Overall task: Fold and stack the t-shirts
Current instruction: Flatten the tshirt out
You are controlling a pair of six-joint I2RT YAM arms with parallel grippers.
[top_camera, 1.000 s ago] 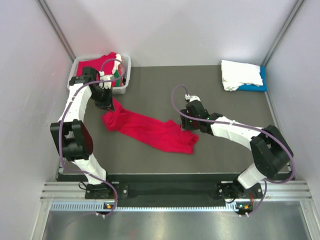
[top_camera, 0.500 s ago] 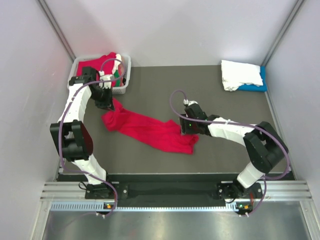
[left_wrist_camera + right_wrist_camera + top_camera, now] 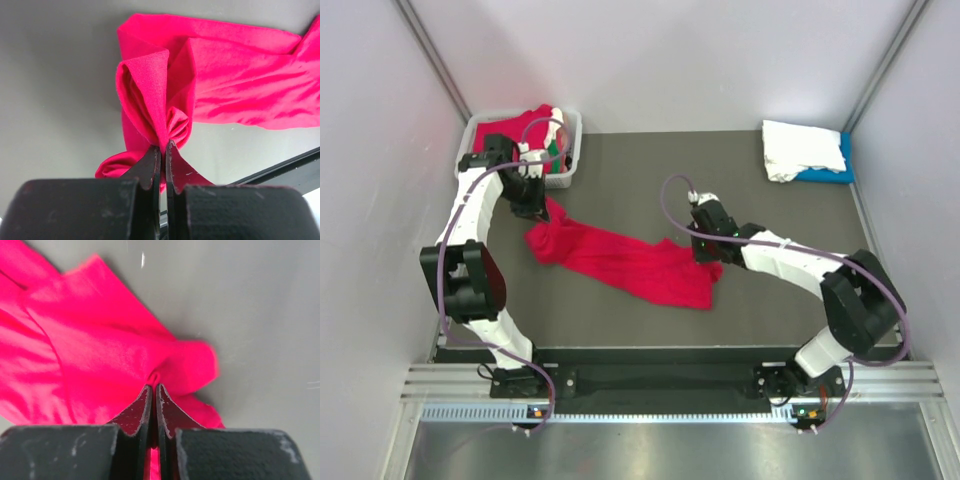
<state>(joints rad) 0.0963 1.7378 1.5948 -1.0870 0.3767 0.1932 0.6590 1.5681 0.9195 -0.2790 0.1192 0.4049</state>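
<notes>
A red t-shirt (image 3: 625, 262) lies bunched in a long strip across the dark table. My left gripper (image 3: 535, 205) is shut on its upper-left end, where the cloth (image 3: 150, 95) is pinched into a raised fold between the fingertips. My right gripper (image 3: 705, 255) is shut on the shirt's right end, with a small pucker of red cloth (image 3: 125, 355) caught at its fingertips. More red t-shirts (image 3: 525, 128) fill the tub at the back left. A white t-shirt (image 3: 802, 148) lies folded on a blue one (image 3: 830, 174) at the back right.
The pale plastic tub (image 3: 568, 172) stands at the back left corner, right behind my left arm. Grey walls close in the table on both sides and at the back. The black table edge (image 3: 280, 167) shows in the left wrist view.
My right gripper has gone from open to shut on the shirt's right end, and that end has shifted slightly right. The left gripper has kept its grip and place.
</notes>
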